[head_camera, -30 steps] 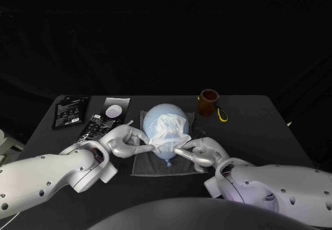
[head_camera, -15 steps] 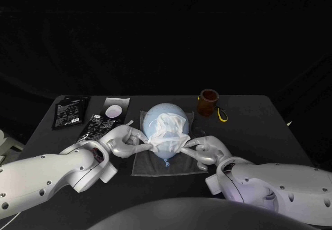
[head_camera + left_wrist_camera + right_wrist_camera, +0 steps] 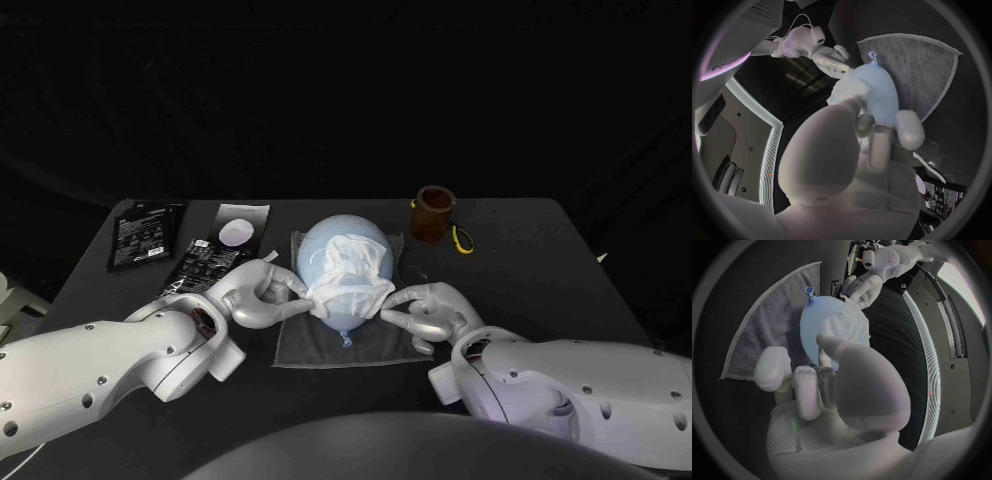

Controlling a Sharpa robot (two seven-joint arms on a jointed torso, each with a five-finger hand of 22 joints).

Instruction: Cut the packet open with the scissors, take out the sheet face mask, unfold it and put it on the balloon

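A pale blue balloon [image 3: 340, 245] lies on a grey towel [image 3: 312, 346] in the middle of the table. The white sheet mask [image 3: 351, 272] is draped over the balloon's near half, creased and bunched. My left hand [image 3: 260, 293] pinches the mask's left edge against the balloon, and my right hand [image 3: 420, 309] pinches its right edge. In the right wrist view the mask [image 3: 849, 324] covers one side of the balloon [image 3: 812, 324], with my right hand [image 3: 826, 385] close below it. The scissors [image 3: 462, 238], yellow-handled, lie at the back right.
Two black packets [image 3: 146, 231] [image 3: 203, 262] and a clear pouch with a round white piece [image 3: 241, 228] lie at the back left. An amber jar [image 3: 433, 212] stands beside the scissors.
My right hand has moved a little down and out to the right, drawing the mask's right edge with it. The left hand and balloon have stayed put.
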